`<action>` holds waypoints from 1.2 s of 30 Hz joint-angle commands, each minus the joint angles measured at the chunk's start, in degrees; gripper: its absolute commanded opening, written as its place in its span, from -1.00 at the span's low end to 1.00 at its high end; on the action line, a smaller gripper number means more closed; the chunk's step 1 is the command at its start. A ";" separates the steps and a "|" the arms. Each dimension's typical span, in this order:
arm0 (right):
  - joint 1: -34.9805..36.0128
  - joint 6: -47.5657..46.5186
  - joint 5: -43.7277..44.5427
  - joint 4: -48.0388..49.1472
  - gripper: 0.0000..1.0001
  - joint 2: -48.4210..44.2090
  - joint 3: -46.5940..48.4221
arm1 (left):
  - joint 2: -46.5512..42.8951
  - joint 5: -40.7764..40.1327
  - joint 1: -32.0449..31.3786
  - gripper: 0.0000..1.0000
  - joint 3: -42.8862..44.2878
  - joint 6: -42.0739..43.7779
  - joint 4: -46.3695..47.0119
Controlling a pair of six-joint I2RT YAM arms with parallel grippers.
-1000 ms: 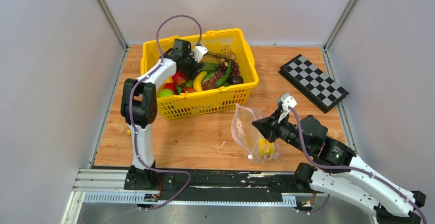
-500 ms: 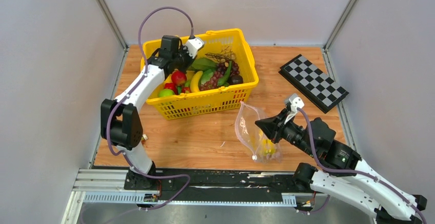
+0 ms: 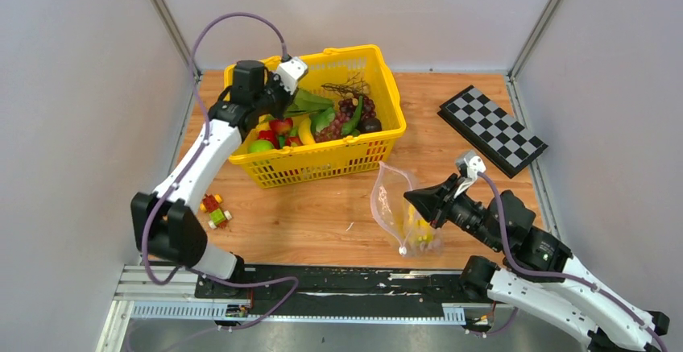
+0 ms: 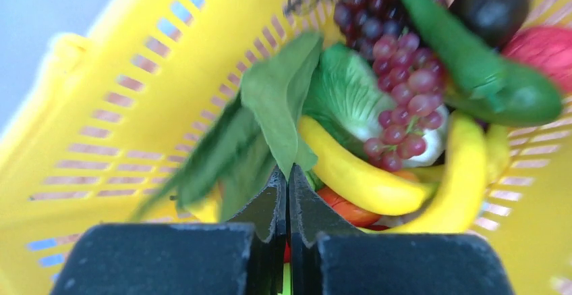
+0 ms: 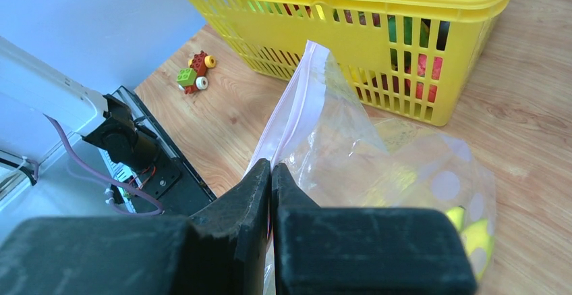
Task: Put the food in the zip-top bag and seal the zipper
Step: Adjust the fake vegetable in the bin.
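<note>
Our left claw (image 4: 288, 173) is clamped on a leafy green (image 4: 280, 99) inside the yellow basket (image 3: 322, 163) at eleven o'clock on the table (image 3: 306, 223), while our right claw (image 5: 271, 170) pinches the zip-top bag (image 5: 405, 167) by its zipper (image 5: 297, 106), at five o'clock from the basket, yellow fruit (image 5: 475, 231) inside.

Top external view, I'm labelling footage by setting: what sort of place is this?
Probably a robot test cell: plain grey panel walls around a wooden tabletop, a black-and-white checkerboard, and a metal mounting rail at the near edge.
</note>
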 commanded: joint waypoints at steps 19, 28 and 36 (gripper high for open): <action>0.19 1.29 -0.28 2.36 -0.86 -1.29 -1.75 | -25.16 17.39 0.04 -0.98 -18.11 -18.11 4.83; 0.24 1.25 -1.36 4.02 -0.85 1.02 -1.63 | -24.76 18.13 -0.50 0.88 -17.87 -21.00 6.16; 0.24 1.15 -1.01 3.61 -0.85 0.61 -1.75 | -22.14 8.54 -0.45 1.00 -11.60 -8.31 2.81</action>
